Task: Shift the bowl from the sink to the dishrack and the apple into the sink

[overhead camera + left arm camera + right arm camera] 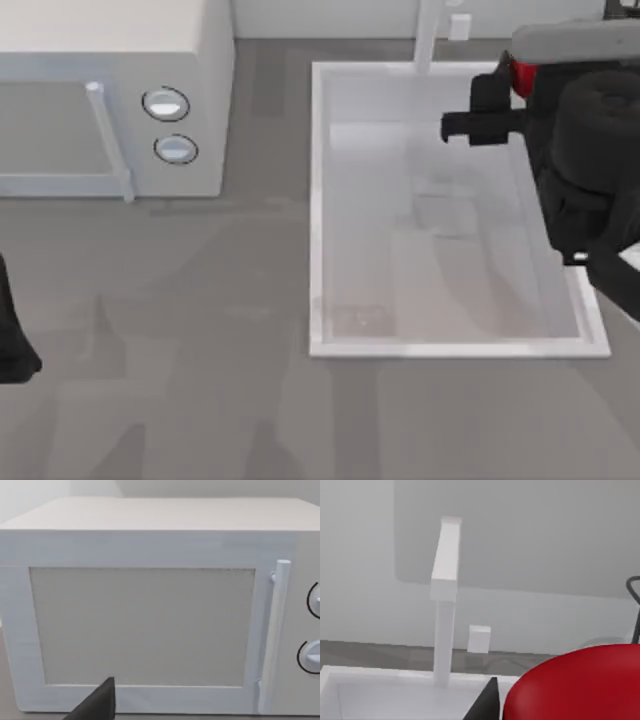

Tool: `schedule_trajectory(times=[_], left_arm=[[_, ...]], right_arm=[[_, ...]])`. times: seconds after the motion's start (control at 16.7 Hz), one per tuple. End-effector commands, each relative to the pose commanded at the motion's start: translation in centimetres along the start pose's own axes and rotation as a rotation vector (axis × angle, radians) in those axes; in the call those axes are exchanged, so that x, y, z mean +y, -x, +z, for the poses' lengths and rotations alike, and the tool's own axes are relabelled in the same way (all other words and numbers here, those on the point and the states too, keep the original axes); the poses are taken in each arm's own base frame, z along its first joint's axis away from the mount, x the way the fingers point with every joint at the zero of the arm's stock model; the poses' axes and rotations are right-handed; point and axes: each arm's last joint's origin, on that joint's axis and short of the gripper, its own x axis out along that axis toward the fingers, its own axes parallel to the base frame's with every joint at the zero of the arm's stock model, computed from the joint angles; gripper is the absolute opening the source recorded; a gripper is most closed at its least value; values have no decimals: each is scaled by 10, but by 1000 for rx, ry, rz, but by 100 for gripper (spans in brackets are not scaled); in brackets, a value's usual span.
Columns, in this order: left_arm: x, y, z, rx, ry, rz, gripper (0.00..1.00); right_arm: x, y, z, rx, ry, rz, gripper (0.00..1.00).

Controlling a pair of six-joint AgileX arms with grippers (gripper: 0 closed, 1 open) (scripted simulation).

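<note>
1. One task item in hand: the apple point(580, 685) sits between the right pincer's point(500, 100) fingers, closed on it. It reads as a red sliver at point(522, 74) from above, over the far right corner of the sink point(318, 210), near the faucet point(445, 600).
2. Sink basin looks bare inside; no bowl in it. I can't tell where the bowl went, and no dishrack is identifiable, so step one is probably done but unconfirmed.
3. Apple is held above the basin, not resting in it. My read: transport is nearly finished, release not yet done.
4. Left to do: lower a bit, open the pincer, let the apple settle on the basin floor, then retract. Risk: round fruit may roll on the flat bottom; low drop height helps.
5. Left pincer point(15, 350) is parked at the worktop's left edge, facing the microwave point(150, 605); finger state can't be told.
</note>
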Motion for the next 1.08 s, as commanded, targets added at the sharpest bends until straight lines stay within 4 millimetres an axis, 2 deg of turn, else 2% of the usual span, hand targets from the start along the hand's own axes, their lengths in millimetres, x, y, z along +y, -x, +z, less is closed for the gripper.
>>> schedule_trajectory(times=[0.3, 0.72, 0.9, 1.08], left_arm=[[0, 0, 0, 0, 0, 0, 100], [0, 0, 0, 0, 0, 0, 100], [0, 0, 0, 0, 0, 0, 100], [0, 0, 0, 0, 0, 0, 100]], right_arm=[[20, 22, 3, -113, -99, 32, 0], [21, 21, 1, -115, -102, 33, 0], [29, 13, -23, -105, -90, 33, 0], [37, 4, -61, -105, -90, 30, 0]])
